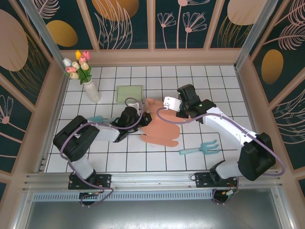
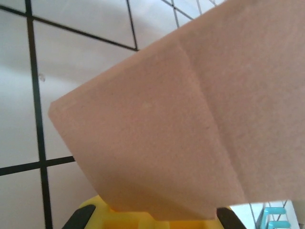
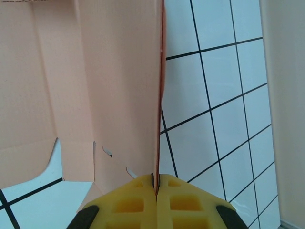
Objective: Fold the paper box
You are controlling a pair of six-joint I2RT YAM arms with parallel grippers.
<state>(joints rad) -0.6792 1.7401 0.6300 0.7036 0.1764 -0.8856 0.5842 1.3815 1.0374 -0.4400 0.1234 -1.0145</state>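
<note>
Top external view shows the paper box (image 1: 161, 130) as a mostly flat blank at mid-worktop (image 1: 109, 162), left end effector (image 1: 139, 114) and right end effector (image 1: 164, 109) each clamped on a raised flap, so most folds evidently remain.

The table (image 1: 224, 86) is covered in white square tiles with dark grid lines and lies under soft, even light that leaves only faint shadows. It is closed in by a back wall (image 1: 128, 24), a left wall (image 1: 19, 57) and a right wall (image 1: 281, 62) of dark teal panels printed with pale flowers, leaves and gold and peach ovals, set in light peach-coloured frames. Two aluminium posts (image 1: 42, 28) slant up at the far corners, a metal rail (image 1: 152, 183) runs along the near edge, and a plain grey surface (image 1: 152, 214) lies below it.
</note>
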